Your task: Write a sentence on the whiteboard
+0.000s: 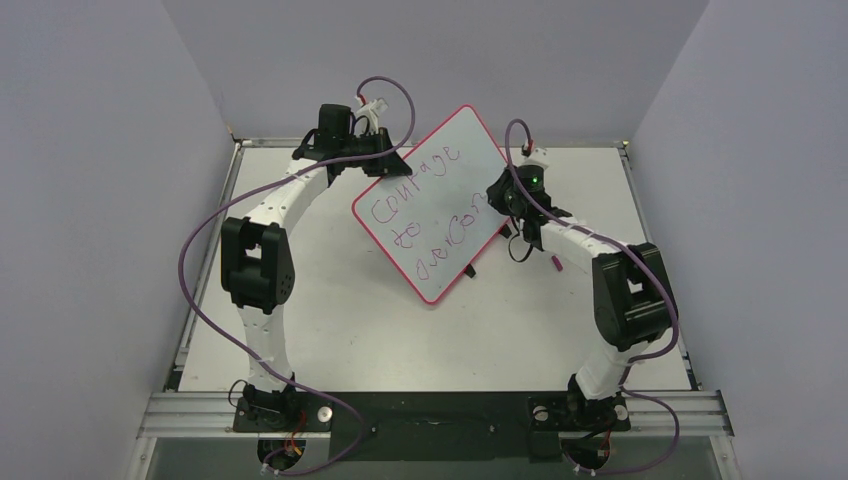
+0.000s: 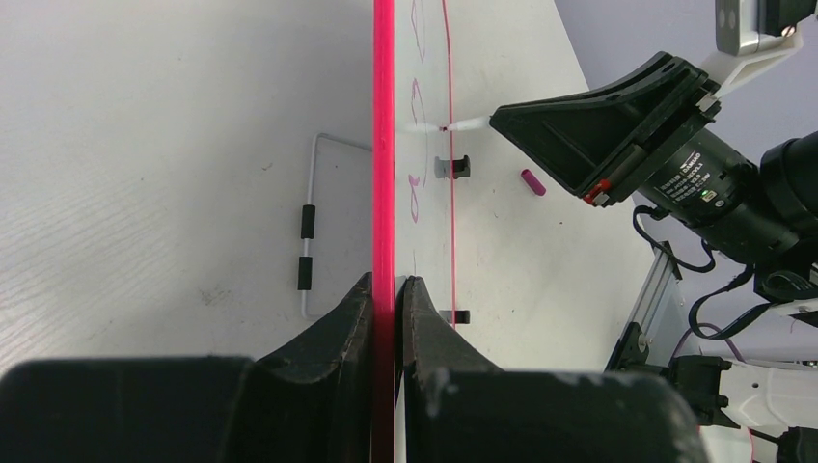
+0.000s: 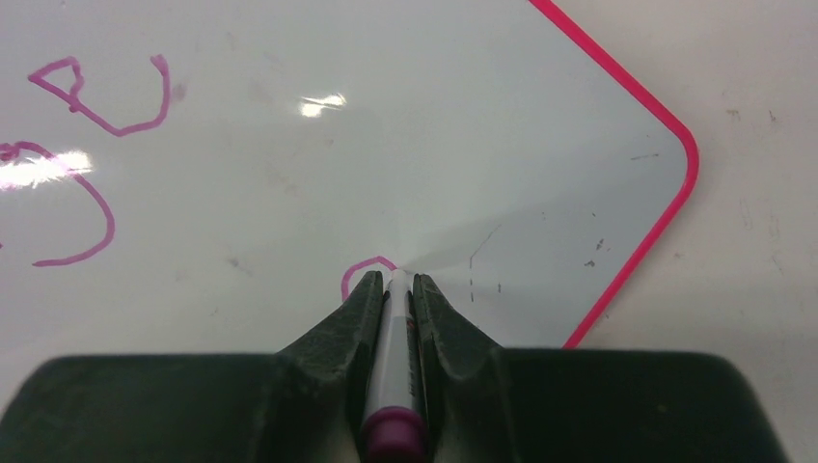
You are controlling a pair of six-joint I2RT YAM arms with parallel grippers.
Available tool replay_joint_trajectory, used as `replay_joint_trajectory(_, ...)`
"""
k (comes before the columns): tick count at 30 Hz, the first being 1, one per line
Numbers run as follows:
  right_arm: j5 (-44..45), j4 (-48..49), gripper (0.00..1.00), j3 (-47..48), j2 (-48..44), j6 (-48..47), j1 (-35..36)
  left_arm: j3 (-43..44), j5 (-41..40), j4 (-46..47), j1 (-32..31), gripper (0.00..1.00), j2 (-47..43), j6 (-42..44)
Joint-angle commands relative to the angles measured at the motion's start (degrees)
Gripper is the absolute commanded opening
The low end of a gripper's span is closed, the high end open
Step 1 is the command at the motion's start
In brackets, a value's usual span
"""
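Keep the marker [image 3: 391, 367] tip pressed lightly and evenly on the whiteboard [image 1: 430, 205], and close the letter on line 3 before the rim. The whiteboard stands tilted near the middle of the worktop [image 1: 330, 330]'s far edge, with the left fingers [image 2: 328, 347] pinching its pink rim. The right fingers [image 3: 357, 323] pinch the marker, elbow bent and wrist turned toward the sentence [image 1: 420, 215].
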Motion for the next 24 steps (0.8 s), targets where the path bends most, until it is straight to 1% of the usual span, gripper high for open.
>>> replay_joint_trajectory(1,-1.41,0.00,0.00,-4.93,-1.13,1.82,0.54,0.18,-1.44,0.88,-0.80,0.00,-1.60,5.67)
replay_joint_trajectory(5,-1.11,0.09,0.00,-6.30,-2.44,2.14,0.60,0.10,-1.40,0.87,-0.84,0.00,-1.61,5.66)
replay_joint_trajectory(9,-1.07,-0.22,0.00,-5.62,-3.05,2.05,0.62,0.10,-1.31,0.94,-0.80,0.00,-1.64,5.62)
replay_joint_trajectory(24,-1.09,-3.40,0.00,5.42,2.46,1.20,0.08,0.27,-1.48,0.79,-0.80,0.00,-1.05,5.75)
